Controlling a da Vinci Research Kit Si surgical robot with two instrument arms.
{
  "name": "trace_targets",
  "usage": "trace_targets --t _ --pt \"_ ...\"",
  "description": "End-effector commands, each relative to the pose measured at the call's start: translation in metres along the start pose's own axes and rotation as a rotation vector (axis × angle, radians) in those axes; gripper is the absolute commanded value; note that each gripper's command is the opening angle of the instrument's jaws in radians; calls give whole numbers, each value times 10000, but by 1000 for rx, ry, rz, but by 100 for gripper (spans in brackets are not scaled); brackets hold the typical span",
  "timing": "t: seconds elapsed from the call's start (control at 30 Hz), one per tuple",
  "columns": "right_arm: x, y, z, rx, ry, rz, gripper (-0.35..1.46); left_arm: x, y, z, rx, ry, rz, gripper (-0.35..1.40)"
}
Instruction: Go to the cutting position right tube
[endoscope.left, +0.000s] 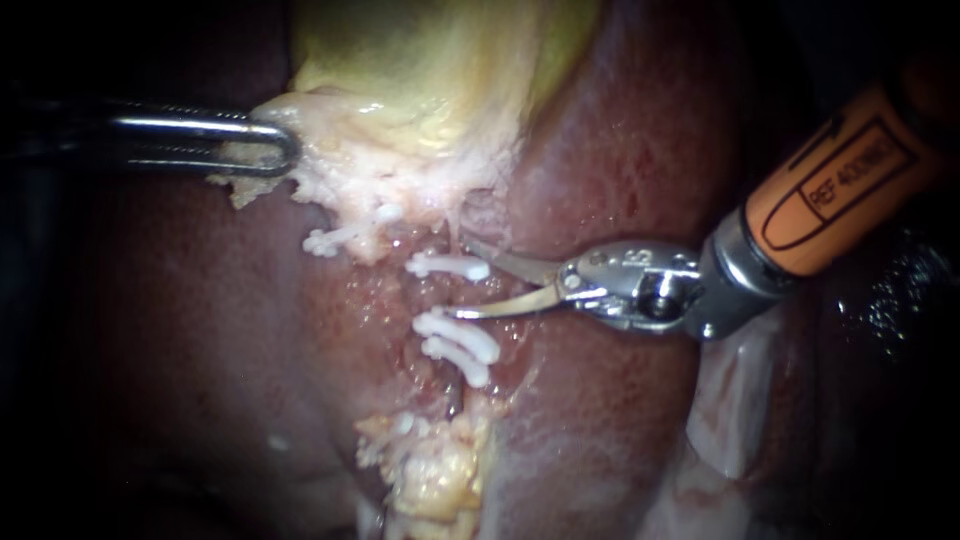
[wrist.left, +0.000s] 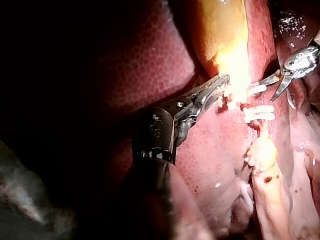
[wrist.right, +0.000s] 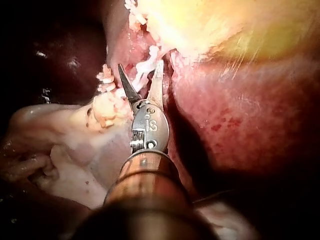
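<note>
My right instrument (endoscope.left: 460, 278), with an orange shaft, holds its two thin blades open around the right tube (endoscope.left: 440, 296). One blade lies just past the upper white clip (endoscope.left: 450, 266), the other just above the two lower clips (endoscope.left: 457, 345). In the right wrist view the open blades (wrist.right: 141, 75) straddle a clipped white strand. My left instrument (endoscope.left: 268, 150) is shut on the pale lower edge of the yellow gallbladder (endoscope.left: 430, 60), holding it to the left. In the left wrist view its jaws (wrist.left: 216, 90) bite the same pale tissue.
Another white clip (endoscope.left: 335, 240) sits on the left tube below the gallbladder edge. Dark red liver (endoscope.left: 620, 150) surrounds the field. A lump of yellow fatty tissue (endoscope.left: 440, 470) lies below the clips. Pale membrane (endoscope.left: 730, 400) lies under the right shaft.
</note>
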Motion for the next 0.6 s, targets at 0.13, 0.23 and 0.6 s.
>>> trace_targets --t 0.13,0.23,0.6 --pt "-16 1 12 15 -18 9 140 0 0 -1 -1 0 0 -35" --pt "-20 1 20 32 -25 7 140 0 0 -1 -1 0 0 -35" --pt "-14 3 37 101 30 -4 138 0 0 -1 0 0 0 -35"
